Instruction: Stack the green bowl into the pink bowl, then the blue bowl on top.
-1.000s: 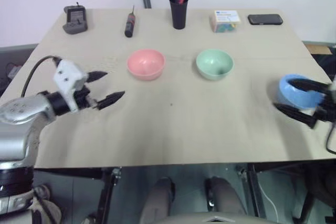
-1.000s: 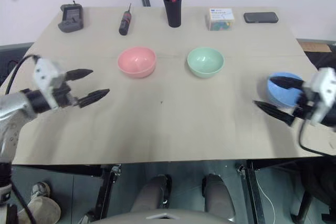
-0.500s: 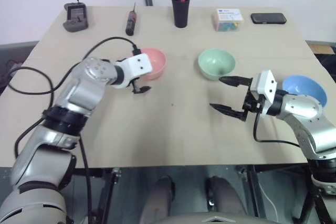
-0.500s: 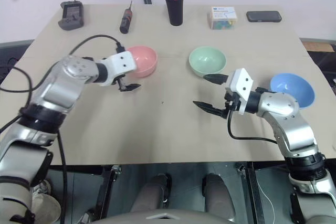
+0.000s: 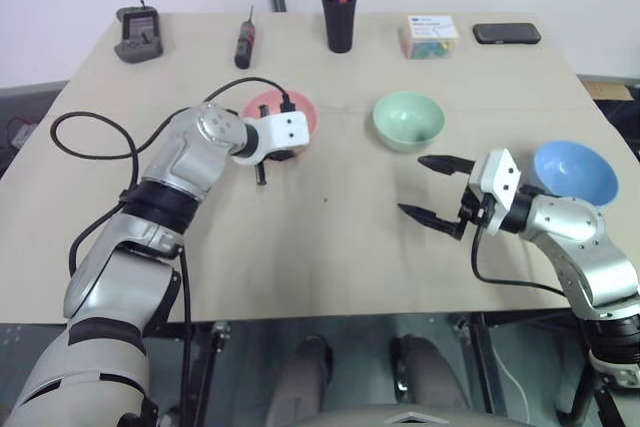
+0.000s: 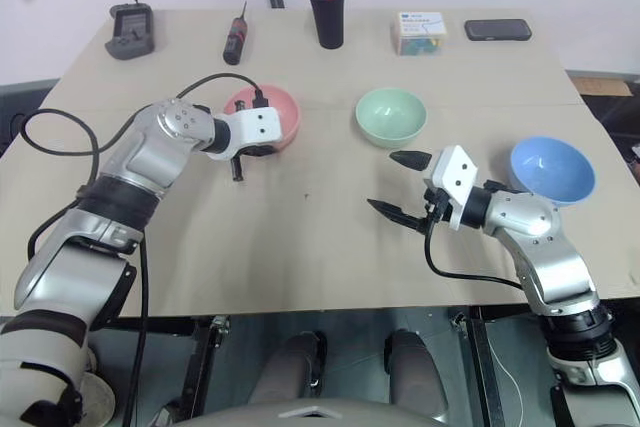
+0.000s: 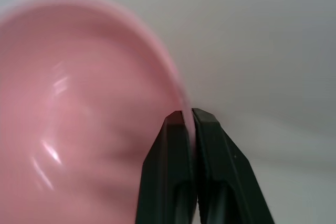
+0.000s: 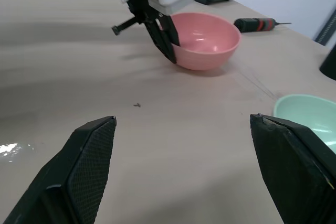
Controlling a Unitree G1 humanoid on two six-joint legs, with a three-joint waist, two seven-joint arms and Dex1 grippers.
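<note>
Two pincers are in play, and the big news is on the left: the left pincer (image 7: 188, 116) has just snapped closed on the near rim of the pink bowl (image 5: 291, 109), where a second ago it hung wide over the left side of the desk (image 5: 330, 247), well short of anything. The wrist view shows the two black fingers pinching the thin pink wall between them, one inside, one outside. That looks like a carrying hold, to move the bowl that has to receive the others.

Over on the right, the right pincer (image 5: 437, 189) has left the blue bowl (image 5: 575, 172) behind. A second ago its fingers hung open above that bowl near the right edge; now it is spread wide and empty, level, sitting toward the middle of the desk just in front of the green bowl (image 5: 409, 120). The blue bowl stands alone near the right edge.

All three bowls stand apart on the desk: pink left of centre, green right of centre, both toward the far half, nothing stacked yet. My read is that the right arm is lining up on the green bowl, the correct first piece. It needs to go in over the rim and close before any lift.
</note>
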